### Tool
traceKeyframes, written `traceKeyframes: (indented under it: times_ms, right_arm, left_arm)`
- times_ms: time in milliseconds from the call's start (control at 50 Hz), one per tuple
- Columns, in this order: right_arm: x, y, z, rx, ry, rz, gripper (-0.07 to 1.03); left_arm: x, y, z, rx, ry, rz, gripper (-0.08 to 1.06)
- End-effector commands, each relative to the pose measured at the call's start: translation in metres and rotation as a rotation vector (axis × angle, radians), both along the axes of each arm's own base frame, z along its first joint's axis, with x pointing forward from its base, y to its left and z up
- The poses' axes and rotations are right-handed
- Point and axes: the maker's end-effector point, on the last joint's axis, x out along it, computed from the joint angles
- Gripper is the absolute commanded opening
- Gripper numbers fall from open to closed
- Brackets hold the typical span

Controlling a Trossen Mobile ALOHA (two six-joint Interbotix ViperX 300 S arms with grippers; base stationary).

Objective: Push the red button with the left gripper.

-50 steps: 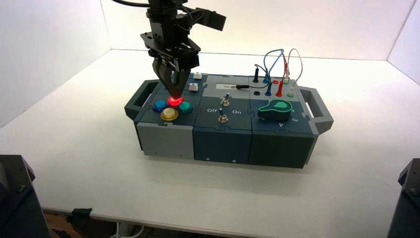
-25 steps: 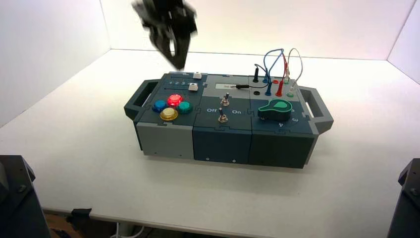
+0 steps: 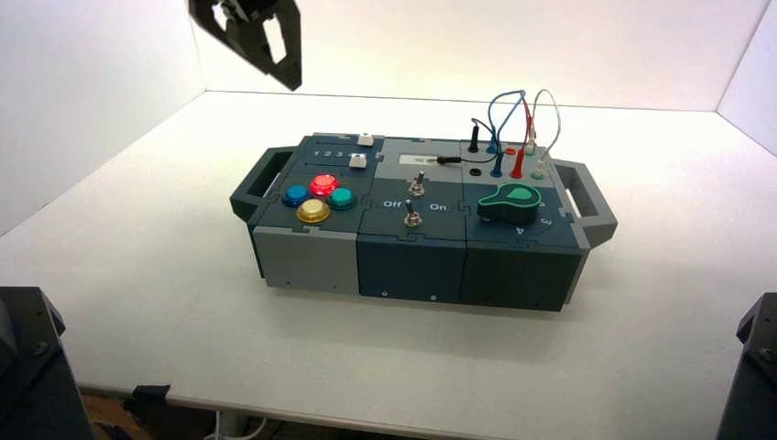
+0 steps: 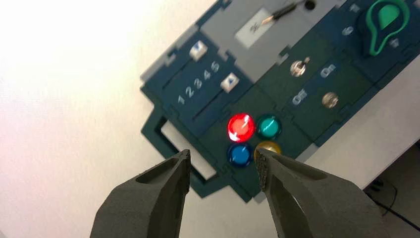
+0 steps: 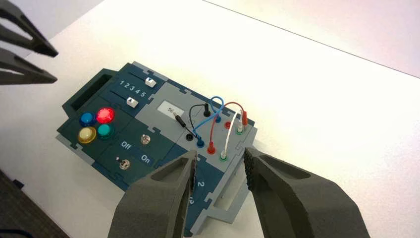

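The white counter [image 3: 202, 330] carries the wide grey and dark blue box [image 3: 412, 266], which has a handle at each end. The left hand [image 4: 224, 152] is open wide, its two fingers spread well apart. It is up in the air, beyond the box's back left part and well apart from it. The right hand [image 5: 222, 154] is idle, outside the high view; its own wrist view shows it open, with a gap between its fingers and the box beyond them.

On the box's front right part sits the dark knob with a green outline [image 3: 508, 203]. Behind it, blue, red, white and black wires [image 3: 523, 93] loop up from the back right. A small pale display [image 3: 417, 159] lies in the back middle, with a black plug [image 3: 448, 160] over it. Two metal switches [image 3: 412, 218] stand in the middle, by "Off" and "On". At the back left, both white sliders [image 4: 229, 83] are at the 5 end of their scale.

The red button [image 3: 323, 185] shines brightly at the front left, behind the yellow button [image 3: 312, 212], between the blue button [image 3: 296, 195] and the teal button [image 3: 342, 199].
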Motion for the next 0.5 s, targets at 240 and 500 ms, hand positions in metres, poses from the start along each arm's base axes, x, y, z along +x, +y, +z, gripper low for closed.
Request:
traceKeyframes:
  times_ms: [240,500]
  right_arm:
    - [0.0025,0.0015,0.0072,0.014,-0.016,-0.002,0.52]
    - [0.0021,0.0013,0.0076,0.015,-0.02,-0.002,0.52]
  left_arm:
    - [0.0017,-0.0021,0.003,-0.028,-0.031,0.006,0.69]
    - [0.003,-0.0029,0.001,-0.028,-0.031,0.007,0.69]
